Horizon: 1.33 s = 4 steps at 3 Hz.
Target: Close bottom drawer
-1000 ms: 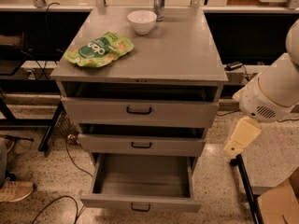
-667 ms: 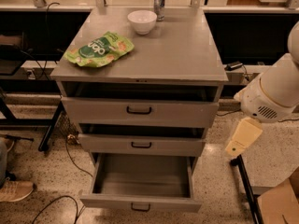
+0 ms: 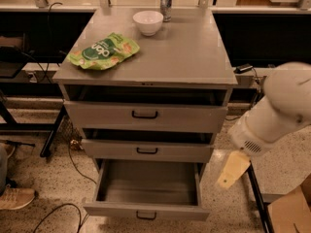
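Camera view looking down on a grey cabinet that is standing on a speckled floor. White arm is reaching in from the right. Bottom drawer is sitting pulled far out, with the top drawer and middle drawer slightly out. Gripper is hanging just right of the bottom drawer, apart from it; whether it is open or closed cannot be told. Green bag, bowl and can are resting on top.
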Each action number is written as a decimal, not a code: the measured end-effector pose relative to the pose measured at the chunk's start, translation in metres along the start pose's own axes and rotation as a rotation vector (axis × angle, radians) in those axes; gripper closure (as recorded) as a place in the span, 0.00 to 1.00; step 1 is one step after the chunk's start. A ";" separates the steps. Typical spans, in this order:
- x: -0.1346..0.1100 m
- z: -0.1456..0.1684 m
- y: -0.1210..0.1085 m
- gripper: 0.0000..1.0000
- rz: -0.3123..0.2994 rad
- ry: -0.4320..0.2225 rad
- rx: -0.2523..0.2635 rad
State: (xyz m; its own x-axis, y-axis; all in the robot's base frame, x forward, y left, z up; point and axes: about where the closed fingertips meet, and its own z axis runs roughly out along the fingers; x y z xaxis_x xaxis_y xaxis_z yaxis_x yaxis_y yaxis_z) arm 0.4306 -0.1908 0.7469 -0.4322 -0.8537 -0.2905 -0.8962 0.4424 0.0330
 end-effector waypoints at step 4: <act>0.071 0.244 0.044 0.00 0.226 -0.039 -0.209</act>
State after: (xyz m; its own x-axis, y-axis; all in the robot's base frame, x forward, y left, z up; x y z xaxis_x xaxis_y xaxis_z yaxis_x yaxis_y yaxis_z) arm 0.3848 -0.1655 0.4947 -0.6226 -0.7271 -0.2893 -0.7806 0.5507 0.2956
